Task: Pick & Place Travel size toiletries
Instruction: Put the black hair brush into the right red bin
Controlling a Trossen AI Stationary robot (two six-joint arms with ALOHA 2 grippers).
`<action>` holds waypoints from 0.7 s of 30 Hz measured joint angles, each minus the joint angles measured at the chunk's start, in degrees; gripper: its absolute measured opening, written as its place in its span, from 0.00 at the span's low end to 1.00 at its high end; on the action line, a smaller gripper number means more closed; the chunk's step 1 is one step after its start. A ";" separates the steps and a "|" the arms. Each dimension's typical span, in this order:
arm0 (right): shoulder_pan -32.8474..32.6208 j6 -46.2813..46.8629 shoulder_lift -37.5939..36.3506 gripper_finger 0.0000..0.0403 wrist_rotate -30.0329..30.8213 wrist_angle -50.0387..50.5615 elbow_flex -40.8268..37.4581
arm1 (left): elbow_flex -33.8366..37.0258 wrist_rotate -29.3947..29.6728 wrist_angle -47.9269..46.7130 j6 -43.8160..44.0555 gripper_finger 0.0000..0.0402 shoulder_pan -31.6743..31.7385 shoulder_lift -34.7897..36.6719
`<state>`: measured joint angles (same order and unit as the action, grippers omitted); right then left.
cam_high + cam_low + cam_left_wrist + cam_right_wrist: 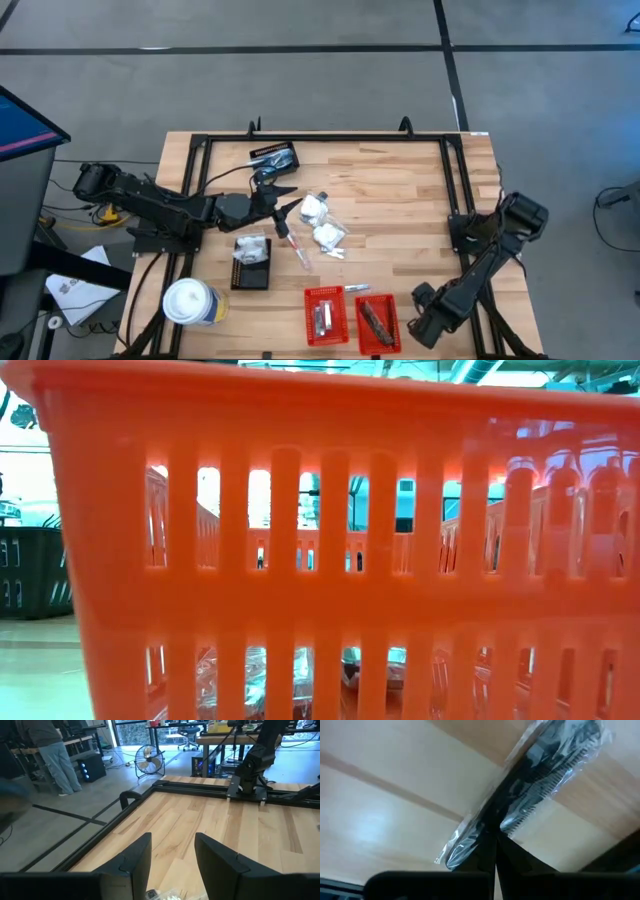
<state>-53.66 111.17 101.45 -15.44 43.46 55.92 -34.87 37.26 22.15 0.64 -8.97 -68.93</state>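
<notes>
My left gripper [288, 205] is open and empty above the table's middle, just left of a white clear-wrapped packet [313, 208]; in the left wrist view its fingers [172, 862] stand apart with a bit of a white packet [162, 895] below them. A second white packet [328, 236] and a thin pinkish tube [293, 243] lie flat on the wood nearby. My right gripper [421, 300] is at the near right, beside the red baskets, shut on a dark comb-like stick in clear wrap [545, 775]. My right gripper pinches the clear-wrapped dark stick between its two shut fingers [495, 832], nearer one end [457, 851] than the other. The stick's toothed part [547, 795] reaches out past the fingertips, close over the wood. Whether it rests on the table, I cannot tell.
Two red slotted baskets [323, 316] [377, 322] stand at the near edge, each with items inside; one fills the low view [320, 600]. A black basket [251, 263] holds white packets, another [275, 157] stands at the far side. A large white lidded cup [190, 302] stands near left.
</notes>
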 joint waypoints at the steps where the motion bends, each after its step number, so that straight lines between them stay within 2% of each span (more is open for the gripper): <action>1: 0.48 -0.77 -0.10 0.00 -0.41 -0.04 -0.52 | 0.00 -0.02 -0.03 0.00 0.36 0.00 -0.02; 7: 6.05 -10.40 -0.20 0.00 -0.84 3.58 -2.67 | 0.00 -0.02 -0.03 0.00 0.36 0.02 0.01; 12: 12.48 -20.74 -0.36 0.00 3.36 10.10 -2.70 | 0.00 -0.02 -0.07 0.02 0.36 0.02 0.01; 15: 16.46 -26.57 -1.12 0.00 7.41 12.82 -2.89 | 0.00 -0.02 -0.06 0.02 0.36 0.02 -0.01; 21: 24.56 -36.34 -4.91 0.00 19.73 13.73 -3.05 | 0.00 -0.02 -0.07 0.02 0.36 0.02 -0.02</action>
<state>-29.10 74.83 96.54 4.30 57.18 52.86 -34.87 37.23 22.09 0.67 -8.95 -68.95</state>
